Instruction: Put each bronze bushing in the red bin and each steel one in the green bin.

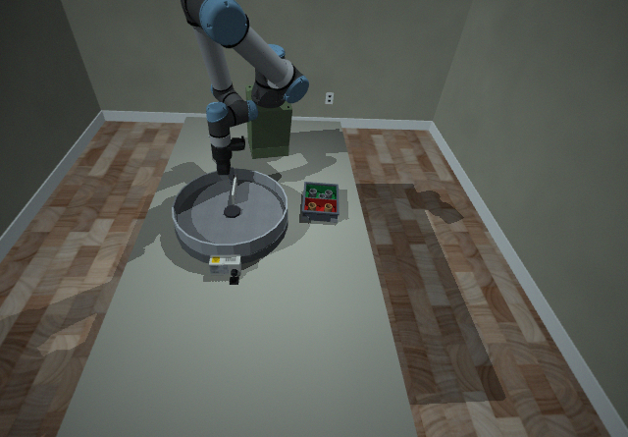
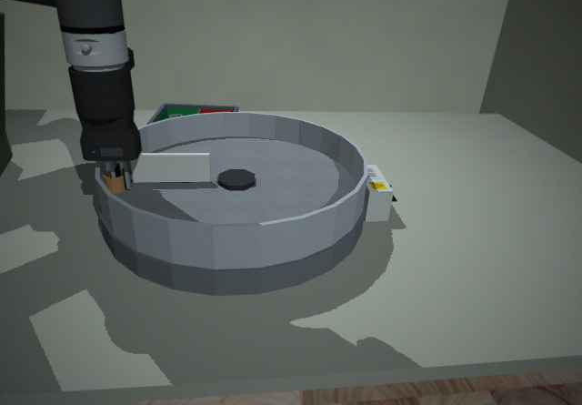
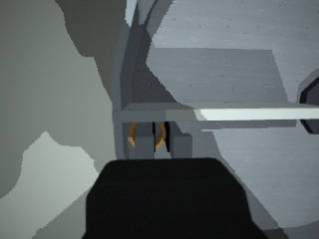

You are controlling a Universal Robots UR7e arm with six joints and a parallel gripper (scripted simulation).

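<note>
A bronze bushing [image 2: 112, 183] [image 3: 131, 135] stands on the turntable [image 1: 228, 242] [image 2: 235, 245] at its rim, right behind the white divider bar [image 1: 234, 187] [image 2: 174, 167] [image 3: 249, 115]. My gripper [image 1: 223, 172] [image 2: 119, 179] [image 3: 159, 127] is down over it. One finger is inside the ring and the other outside, not yet closed on its wall. The red bin [image 1: 320, 209] [image 2: 215, 110] and the green bin [image 1: 320, 188] [image 2: 175, 111] share one tray right of the turntable, each with bushings inside. I see no other bushing on the disc.
A dark hub [image 1: 232, 211] [image 2: 236, 177] sits at the disc's centre. The raised rim wall stands close to my fingers. A white control box [image 1: 225, 263] [image 2: 378, 198] is fixed to the turntable's side. The arm's green pedestal [image 1: 270, 128] stands behind.
</note>
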